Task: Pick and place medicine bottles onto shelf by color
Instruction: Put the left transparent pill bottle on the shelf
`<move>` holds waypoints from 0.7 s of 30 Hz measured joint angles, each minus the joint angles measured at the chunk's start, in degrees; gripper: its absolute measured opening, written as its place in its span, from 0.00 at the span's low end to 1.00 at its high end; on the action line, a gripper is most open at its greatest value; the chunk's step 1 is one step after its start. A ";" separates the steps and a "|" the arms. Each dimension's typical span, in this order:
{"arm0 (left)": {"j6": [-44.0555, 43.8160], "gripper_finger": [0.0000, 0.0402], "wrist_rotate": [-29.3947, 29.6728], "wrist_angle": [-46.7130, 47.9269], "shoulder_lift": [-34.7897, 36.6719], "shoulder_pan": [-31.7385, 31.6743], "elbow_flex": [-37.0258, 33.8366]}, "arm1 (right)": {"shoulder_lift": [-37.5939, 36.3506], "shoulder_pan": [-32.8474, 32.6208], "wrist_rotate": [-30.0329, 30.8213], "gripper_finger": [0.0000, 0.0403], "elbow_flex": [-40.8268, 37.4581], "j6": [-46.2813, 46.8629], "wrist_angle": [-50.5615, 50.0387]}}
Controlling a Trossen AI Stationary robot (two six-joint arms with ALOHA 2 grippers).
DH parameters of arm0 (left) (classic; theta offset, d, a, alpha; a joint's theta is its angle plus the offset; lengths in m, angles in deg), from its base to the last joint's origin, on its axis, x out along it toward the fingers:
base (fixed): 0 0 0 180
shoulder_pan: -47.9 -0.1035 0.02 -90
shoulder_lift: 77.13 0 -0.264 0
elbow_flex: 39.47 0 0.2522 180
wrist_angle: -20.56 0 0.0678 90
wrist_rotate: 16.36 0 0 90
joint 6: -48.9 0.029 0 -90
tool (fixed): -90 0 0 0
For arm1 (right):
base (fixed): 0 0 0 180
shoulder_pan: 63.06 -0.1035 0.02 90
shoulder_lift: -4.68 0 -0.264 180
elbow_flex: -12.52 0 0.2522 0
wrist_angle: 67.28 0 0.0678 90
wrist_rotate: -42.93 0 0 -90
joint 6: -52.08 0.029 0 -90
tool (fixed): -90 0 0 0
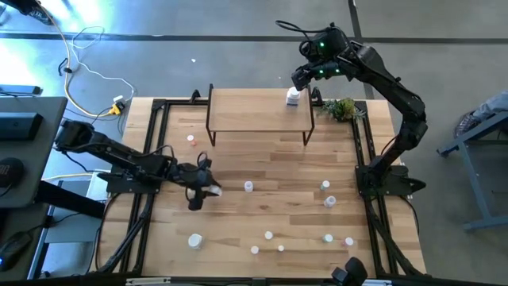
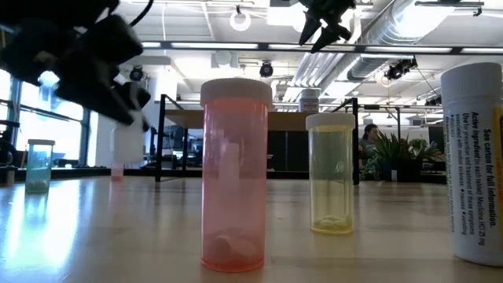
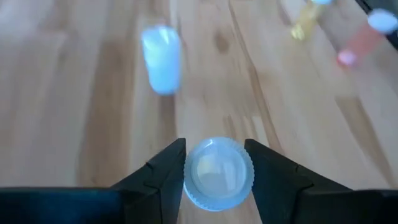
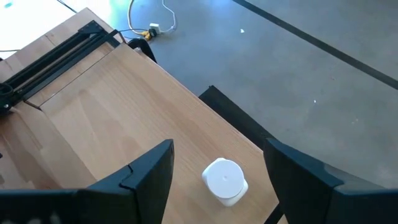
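Left gripper [image 3: 214, 171] clamps white-capped bottle [image 3: 217, 173]; loose bottles around (path unobstructed).

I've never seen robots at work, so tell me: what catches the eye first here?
The left gripper at the table's left-middle has its fingers closed on a white-capped bottle. The right gripper hangs open above a white bottle standing on the shelf at the far edge.

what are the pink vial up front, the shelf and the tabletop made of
Pink vial: looks like translucent tinted plastic; the room shows through its glossy wall, and its cap is paler.
Shelf: light wood board with a matte, even surface, on thin black legs, probably metal.
Tabletop: wood planks, with visible grain, seams and a slight sheen.
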 joint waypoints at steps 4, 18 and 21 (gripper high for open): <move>3.51 0.36 0.15 5.42 0.00 -4.49 7.11 | 0.00 0.00 -1.24 0.60 0.00 0.02 0.00; 9.83 0.35 1.36 25.45 0.00 -31.70 33.48 | 0.00 0.00 -1.94 0.60 0.00 -0.63 0.83; 9.85 0.35 1.36 24.18 -0.43 -37.96 36.42 | 0.00 0.00 -1.94 0.60 0.00 -0.63 1.79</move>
